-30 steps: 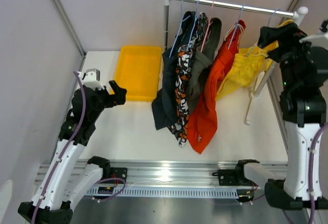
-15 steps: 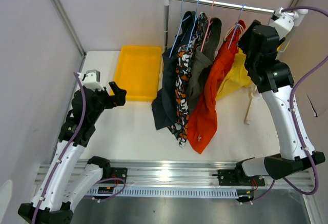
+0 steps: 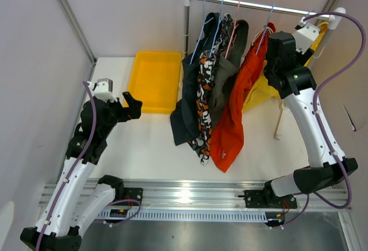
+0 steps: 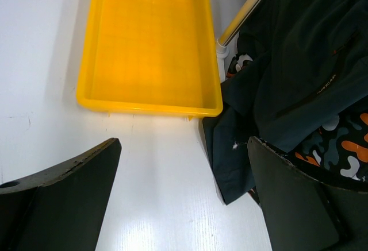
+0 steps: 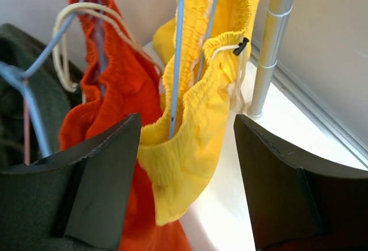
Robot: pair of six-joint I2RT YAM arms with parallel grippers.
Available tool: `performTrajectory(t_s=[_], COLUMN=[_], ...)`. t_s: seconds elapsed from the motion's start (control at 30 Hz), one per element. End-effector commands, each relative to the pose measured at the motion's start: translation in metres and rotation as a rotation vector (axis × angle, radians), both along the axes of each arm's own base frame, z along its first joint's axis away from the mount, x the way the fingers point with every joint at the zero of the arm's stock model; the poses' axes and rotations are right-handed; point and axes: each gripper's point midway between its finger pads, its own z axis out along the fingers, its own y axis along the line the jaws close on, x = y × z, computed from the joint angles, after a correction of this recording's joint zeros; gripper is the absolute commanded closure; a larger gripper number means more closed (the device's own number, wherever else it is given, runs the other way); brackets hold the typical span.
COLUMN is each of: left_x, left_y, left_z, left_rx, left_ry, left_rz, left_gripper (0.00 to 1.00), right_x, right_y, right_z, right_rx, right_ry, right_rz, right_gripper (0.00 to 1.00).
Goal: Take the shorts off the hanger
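Our right gripper [image 5: 187,173] sits just under the right end of the rail [image 3: 259,5]. Its jaws are apart, and the waistband of the yellow shorts [image 5: 195,130] hangs between the fingers [image 5: 98,193]. We see no squeeze on the cloth.

Those shorts hang from the rail on a blue hanger [image 5: 175,61], close to the rail's right post [image 5: 270,50]. Leftward along the rail hang the orange-red shorts [image 5: 109,101], touching the yellow pair, then the olive-grey shorts [image 3: 227,73], the camouflage shorts [image 3: 206,90] and the navy shorts [image 3: 190,90].

Our left gripper [image 4: 184,193] is well to the left of the rail, above the table [image 3: 149,147]. Its jaws are wide apart and hold nothing. A yellow tray [image 3: 155,81] lies on the table just left of the rail's left end.
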Motion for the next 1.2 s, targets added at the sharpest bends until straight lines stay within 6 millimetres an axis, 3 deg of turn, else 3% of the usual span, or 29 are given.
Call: performTrajectory(t_s=[0.0,0.3,0.4,0.47,0.6,0.67,0.87,1.03,1.17], left_x=[-0.001,0.001,0.001,0.001,0.002,0.002,0.002,0.001,-0.002], left_y=[-0.002,-0.003,-0.003,-0.004,-0.004,-0.004,-0.006,-0.012,-0.025], left_z=[-0.001,-0.004,-0.004,-0.004,-0.006,-0.006,-0.009,-0.009,-0.003], left_rx=[0.008,0.012,0.011,0.013,0.015,0.016,0.019,0.02,0.009], left_ry=[-0.002,0.011,0.011,0.012,0.017,0.018,0.023,0.025,0.0], left_rz=[-0.02,-0.023,-0.025,-0.027,-0.028,-0.03,-0.041,-0.081,-0.162], left_gripper=[0.01,0.01,0.01,0.01,0.02,0.02,0.01,0.01,0.01], right_x=[0.011,0.048,0.058,0.063,0.068,0.067,0.059,0.04,0.018], right_y=[-0.018,-0.03,-0.031,-0.03,-0.028,-0.027,-0.016,-0.001,0.0], right_z=[0.005,-0.004,-0.007,-0.006,-0.005,-0.002,0.028,0.082,0.111], right_rx=[-0.007,-0.025,-0.029,-0.028,-0.022,-0.021,-0.042,-0.085,-0.097], right_ry=[-0.039,-0.032,-0.033,-0.037,-0.045,-0.05,-0.103,-0.186,-0.232], right_rz=[-0.071,-0.08,-0.078,-0.071,-0.071,-0.07,-0.04,-0.014,-0.013], right_gripper=[0.29,0.35,0.58,0.64,0.95,1.0,1.0,1.0,1.0])
